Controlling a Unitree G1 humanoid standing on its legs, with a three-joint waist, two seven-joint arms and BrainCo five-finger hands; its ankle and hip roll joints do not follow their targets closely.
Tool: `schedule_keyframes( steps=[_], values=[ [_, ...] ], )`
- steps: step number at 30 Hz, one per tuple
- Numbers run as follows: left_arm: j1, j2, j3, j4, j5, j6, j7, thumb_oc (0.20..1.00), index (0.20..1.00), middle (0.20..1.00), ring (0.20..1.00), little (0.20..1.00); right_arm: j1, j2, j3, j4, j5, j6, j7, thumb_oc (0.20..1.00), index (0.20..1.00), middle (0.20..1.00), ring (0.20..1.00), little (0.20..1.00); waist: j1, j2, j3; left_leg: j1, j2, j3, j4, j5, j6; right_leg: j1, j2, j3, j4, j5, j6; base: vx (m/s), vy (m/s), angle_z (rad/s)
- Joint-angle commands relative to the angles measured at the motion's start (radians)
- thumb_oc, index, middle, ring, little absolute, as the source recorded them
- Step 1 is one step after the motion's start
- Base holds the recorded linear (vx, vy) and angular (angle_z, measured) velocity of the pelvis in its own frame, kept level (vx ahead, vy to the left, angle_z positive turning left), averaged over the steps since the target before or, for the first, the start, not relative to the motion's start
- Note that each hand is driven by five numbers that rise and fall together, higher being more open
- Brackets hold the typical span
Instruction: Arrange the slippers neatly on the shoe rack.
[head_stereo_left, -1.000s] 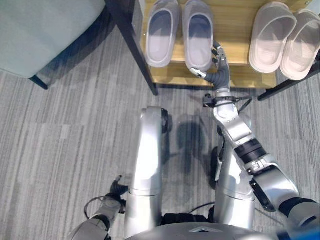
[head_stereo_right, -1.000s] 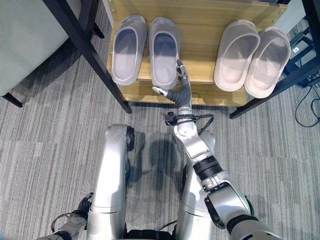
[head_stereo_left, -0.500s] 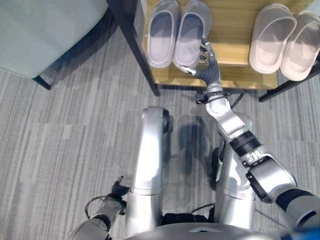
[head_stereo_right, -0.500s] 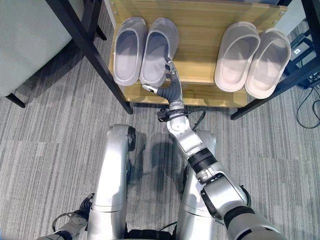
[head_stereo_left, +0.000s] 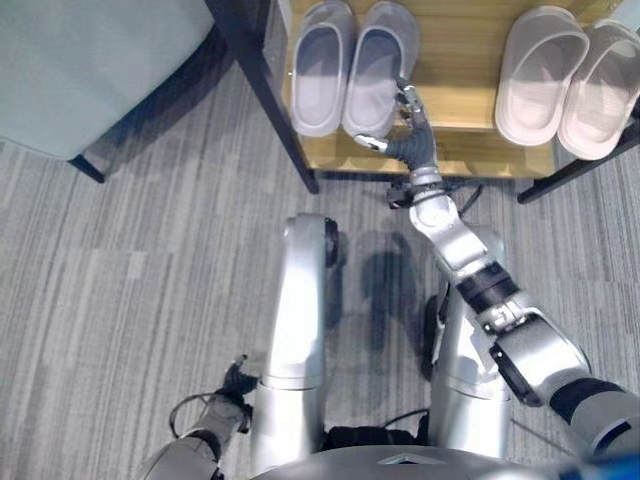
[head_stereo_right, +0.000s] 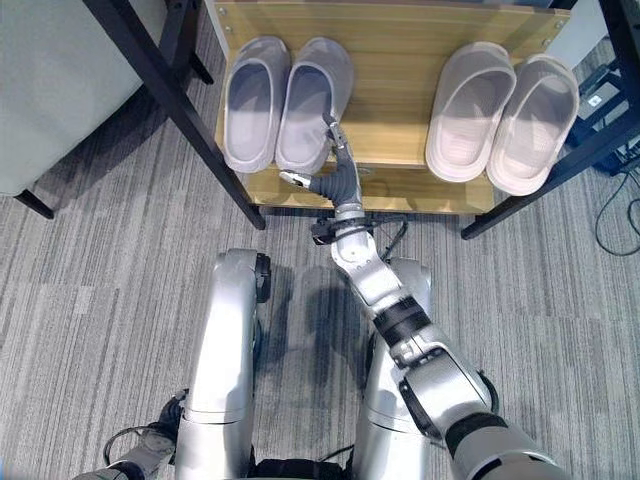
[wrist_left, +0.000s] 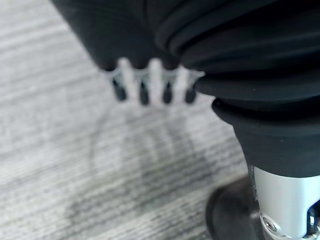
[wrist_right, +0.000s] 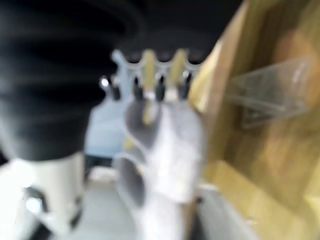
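Observation:
A grey pair of slippers stands at the left of the wooden shelf (head_stereo_right: 400, 60). The left grey slipper (head_stereo_right: 252, 100) lies straight. The right grey slipper (head_stereo_right: 312, 95) is angled, its heel against its mate. My right hand (head_stereo_right: 335, 175) is open; its straight fingers rest against that slipper's right side near the heel, thumb spread out by the heel. The right wrist view has the grey slipper (wrist_right: 165, 145) just past the fingers (wrist_right: 150, 85). A pale pair (head_stereo_right: 468, 95) (head_stereo_right: 535, 105) sits at the shelf's right. My left hand (head_stereo_left: 225, 385) hangs open low over the carpet.
A black rack leg (head_stereo_right: 170, 100) slants past the shelf's left corner, another (head_stereo_right: 540, 180) at the right. A grey-green seat (head_stereo_left: 90, 60) fills the upper left. Cables (head_stereo_right: 610, 210) lie on the carpet at far right.
My right hand has moved left along the shelf front and pushed the right grey slipper's heel over against the left one. The pale pair and my left hand have stayed put.

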Motion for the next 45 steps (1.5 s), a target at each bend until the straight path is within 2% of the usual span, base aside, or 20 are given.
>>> schedule_keyframes(
  steps=[1, 9, 11, 12, 15, 17, 19, 20, 21, 22, 23, 25, 27, 29, 30, 31, 38, 42, 43, 45],
  values=[
    [0.084, -0.006, -0.096, -0.024, 0.043, 0.001, 0.009, 1.000, 1.000, 1.000, 1.000, 1.000, -0.028, -0.029, 0.020, -0.201, -0.065, -0.073, -0.001, 1.000, 1.000, 1.000, 1.000, 1.000, 0.059, 0.019, -0.034, 0.019, -0.033, 0.062, 0.001, -0.022, 0.122, 0.062, 0.038, 0.110, -0.034, 0.230, -0.087, 0.00, 0.000, 0.00],
    [0.050, 0.002, -0.069, -0.052, 0.067, -0.004, -0.004, 1.000, 1.000, 1.000, 1.000, 1.000, 0.063, -0.049, 0.012, -0.343, -0.091, -0.075, 0.049, 1.000, 1.000, 1.000, 1.000, 1.000, 0.028, 0.023, -0.034, 0.020, -0.044, 0.056, -0.069, 0.032, 0.112, 0.084, 0.019, 0.097, -0.094, 0.231, -0.087, -0.04, -0.036, 0.01],
    [0.025, 0.003, -0.060, -0.051, 0.083, -0.006, -0.001, 1.000, 1.000, 1.000, 1.000, 1.000, 0.116, -0.070, 0.012, -0.357, -0.093, -0.074, 0.070, 1.000, 1.000, 1.000, 1.000, 1.000, 0.015, 0.022, -0.034, 0.030, -0.043, 0.055, -0.149, 0.065, 0.109, 0.107, -0.001, 0.077, -0.167, 0.235, -0.085, -0.12, -0.012, 0.09],
    [0.009, -0.004, -0.064, -0.069, 0.114, -0.018, 0.006, 1.000, 1.000, 1.000, 1.000, 1.000, 0.199, -0.095, 0.002, -0.357, -0.100, -0.074, 0.093, 1.000, 1.000, 1.000, 1.000, 1.000, 0.005, 0.016, -0.034, 0.083, -0.030, 0.061, -0.292, 0.118, 0.106, 0.159, -0.033, 0.053, -0.298, 0.247, -0.096, -0.15, -0.027, 0.17],
    [0.000, -0.008, -0.090, -0.160, 0.129, -0.063, 0.028, 1.000, 1.000, 1.000, 1.000, 1.000, 0.393, -0.155, -0.035, -0.275, -0.126, -0.071, 0.113, 1.000, 1.000, 1.000, 1.000, 1.000, -0.008, 0.008, -0.081, 0.220, 0.015, 0.057, -0.557, 0.199, 0.109, 0.275, -0.078, 0.001, -0.532, 0.267, -0.100, -0.10, -0.010, 0.36],
    [0.008, -0.012, -0.101, -0.180, 0.129, -0.074, 0.029, 1.000, 1.000, 1.000, 1.000, 1.000, 0.435, -0.158, -0.046, -0.239, -0.125, -0.074, 0.113, 1.000, 1.000, 1.000, 1.000, 1.000, -0.010, 0.008, -0.097, 0.274, 0.022, 0.046, -0.636, 0.221, 0.112, 0.320, -0.089, -0.014, -0.601, 0.277, -0.095, 0.00, 0.018, 0.02],
    [0.035, 0.000, -0.145, -0.267, 0.159, -0.092, 0.027, 1.000, 1.000, 1.000, 1.000, 1.000, 0.538, -0.198, -0.093, -0.117, -0.149, -0.080, 0.104, 1.000, 1.000, 1.000, 1.000, 1.000, -0.020, 0.007, -0.133, 0.455, 0.061, 0.051, -0.858, 0.280, 0.120, 0.471, -0.115, -0.078, -0.830, 0.304, -0.086, 0.04, 0.067, -0.23],
    [0.036, 0.000, -0.146, -0.268, 0.158, -0.091, 0.027, 1.000, 1.000, 1.000, 1.000, 1.000, 0.539, -0.198, -0.094, -0.117, -0.149, -0.081, 0.104, 1.000, 1.000, 1.000, 1.000, 1.000, -0.020, 0.008, -0.131, 0.459, 0.061, 0.050, -0.863, 0.284, 0.120, 0.476, -0.115, -0.080, -0.836, 0.307, -0.086, 0.10, 0.067, -0.19],
    [0.078, 0.030, -0.183, -0.373, 0.186, -0.114, 0.011, 1.000, 1.000, 1.000, 1.000, 1.000, 0.605, -0.249, -0.126, -0.002, -0.194, -0.085, 0.090, 1.000, 1.000, 1.000, 1.000, 1.000, -0.029, -0.001, -0.170, 0.632, 0.077, 0.060, -1.093, 0.348, 0.117, 0.630, -0.127, -0.136, -1.076, 0.336, -0.075, 0.13, 0.025, -0.05],
    [0.105, 0.050, -0.191, -0.418, 0.201, -0.120, -0.003, 1.000, 1.000, 1.000, 1.000, 1.000, 0.641, -0.265, -0.144, 0.035, -0.214, -0.089, 0.084, 1.000, 1.000, 1.000, 1.000, 1.000, -0.033, -0.010, -0.183, 0.719, 0.079, 0.062, -1.207, 0.383, 0.110, 0.717, -0.126, -0.159, -1.179, 0.363, -0.062, 0.13, 0.024, 0.09],
    [0.105, 0.050, -0.191, -0.419, 0.201, -0.120, -0.003, 1.000, 1.000, 1.000, 1.000, 1.000, 0.641, -0.265, -0.145, 0.035, -0.215, -0.089, 0.083, 1.000, 1.000, 1.000, 1.000, 1.000, -0.033, -0.010, -0.182, 0.721, 0.078, 0.062, -1.212, 0.388, 0.110, 0.719, -0.127, -0.160, -1.183, 0.367, -0.062, 0.10, -0.008, 0.14],
    [0.129, 0.063, -0.210, -0.452, 0.216, -0.132, -0.027, 1.000, 1.000, 1.000, 1.000, 1.000, 0.662, -0.269, -0.168, 0.166, -0.215, -0.087, 0.069, 1.000, 1.000, 1.000, 1.000, 1.000, -0.033, -0.021, -0.215, 0.844, 0.080, 0.063, -1.385, 0.450, 0.104, 0.843, -0.126, -0.207, -1.369, 0.422, -0.041, 0.10, -0.002, 0.04],
    [0.134, 0.057, -0.219, -0.447, 0.235, -0.131, -0.053, 1.000, 1.000, 1.000, 1.000, 1.000, 0.681, -0.262, -0.180, 0.277, -0.216, -0.078, 0.067, 1.000, 1.000, 1.000, 1.000, 1.000, -0.034, -0.038, -0.258, 0.984, 0.088, 0.062, -1.615, 0.555, 0.094, 0.973, -0.121, -0.264, -1.566, 0.532, -0.012, 0.13, 0.002, -0.01],
    [0.146, 0.045, -0.230, -0.441, 0.257, -0.133, -0.072, 1.000, 1.000, 1.000, 1.000, 1.000, 0.707, -0.241, -0.197, 0.380, -0.187, -0.077, 0.087, 1.000, 1.000, 1.000, 1.000, 1.000, -0.036, -0.045, -0.310, 1.103, 0.092, 0.079, -1.791, 0.614, 0.075, 1.094, -0.120, -0.296, -1.736, 0.604, 0.013, 0.28, -0.013, 0.06],
    [0.155, 0.029, -0.243, -0.447, 0.279, -0.135, -0.088, 1.000, 1.000, 1.000, 1.000, 1.000, 0.736, -0.211, -0.207, 0.490, -0.163, -0.071, 0.106, 1.000, 1.000, 1.000, 1.000, 1.000, -0.040, -0.052, -0.360, 1.234, 0.103, 0.096, -1.970, 0.672, 0.056, 1.219, -0.105, -0.324, -1.908, 0.677, 0.035, 0.25, -0.028, 0.04],
    [0.155, 0.029, -0.243, -0.447, 0.279, -0.135, -0.088, 1.000, 1.000, 1.000, 1.000, 1.000, 0.735, -0.211, -0.207, 0.491, -0.162, -0.072, 0.106, 1.000, 1.000, 1.000, 1.000, 1.000, -0.040, -0.052, -0.357, 1.245, 0.104, 0.095, -1.989, 0.685, 0.056, 1.230, -0.103, -0.327, -1.925, 0.690, 0.034, 0.25, -0.040, -0.08],
    [0.097, 0.000, -0.352, -0.557, 0.349, -0.127, -0.142, 1.000, 1.000, 1.000, 1.000, 1.000, 0.765, -0.144, -0.166, 0.726, -0.149, -0.029, 0.169, 1.000, 1.000, 1.000, 1.000, 1.000, -0.061, -0.041, -0.499, 1.540, 0.115, 0.146, -2.380, 0.784, 0.046, 1.478, -0.051, -0.337, -2.287, 0.800, 0.059, 0.19, -0.043, -0.11],
    [0.035, 0.036, -0.419, -0.708, 0.400, -0.126, -0.177, 1.000, 1.000, 1.000, 1.000, 1.000, 0.783, -0.126, -0.155, 0.781, -0.133, -0.028, 0.193, 1.000, 1.000, 1.000, 1.000, 1.000, -0.066, -0.029, -0.519, 1.609, 0.117, 0.158, -2.457, 0.809, 0.048, 1.541, -0.041, -0.332, -2.370, 0.828, 0.061, 0.10, -0.028, -0.14],
    [-0.025, 0.073, -0.464, -0.859, 0.424, -0.149, -0.215, 1.000, 1.000, 1.000, 1.000, 1.000, 0.776, -0.118, -0.134, 0.819, -0.164, -0.017, 0.188, 1.000, 1.000, 1.000, 1.000, 1.000, -0.071, -0.020, -0.523, 1.626, 0.112, 0.158, -2.468, 0.806, 0.048, 1.569, -0.041, -0.329, -2.400, 0.836, 0.063, 0.09, -0.045, -0.05],
    [-0.043, 0.086, -0.471, -0.896, 0.428, -0.154, -0.223, 1.000, 1.000, 1.000, 1.000, 1.000, 0.779, -0.111, -0.126, 0.826, -0.175, -0.017, 0.188, 1.000, 1.000, 1.000, 1.000, 1.000, -0.074, -0.017, -0.520, 1.631, 0.110, 0.159, -2.468, 0.803, 0.049, 1.573, -0.041, -0.326, -2.405, 0.837, 0.063, 0.04, -0.028, -0.04]
  ],
)
